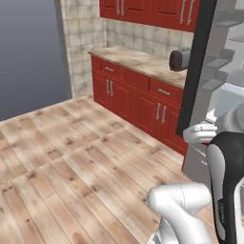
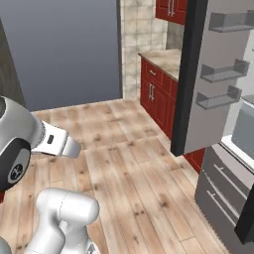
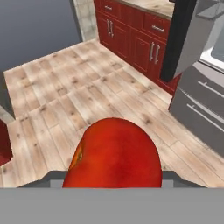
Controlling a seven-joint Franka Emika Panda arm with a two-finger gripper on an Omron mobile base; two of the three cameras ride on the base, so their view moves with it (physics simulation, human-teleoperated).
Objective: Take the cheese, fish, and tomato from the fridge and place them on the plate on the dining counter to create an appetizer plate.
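A glossy red tomato (image 3: 113,155) sits close to the lens at the bottom of the hand view, and my gripper (image 3: 113,177) is shut on it above the wooden floor. In the left base view the white hand (image 1: 201,132) hangs beside the fridge, with a sliver of red under it. The fridge (image 2: 218,84) stands at the right with its dark-edged door (image 1: 198,71) swung open, showing grey door bins (image 2: 224,72). The cheese, the fish, the plate and the dining counter are out of view.
Red base cabinets (image 1: 138,95) with a beige top run along the back wall, and a dark toaster (image 1: 180,58) stands on them by the fridge door. Grey fridge drawers (image 2: 223,193) sit low at the right. Open wooden floor (image 1: 71,157) spreads to the left.
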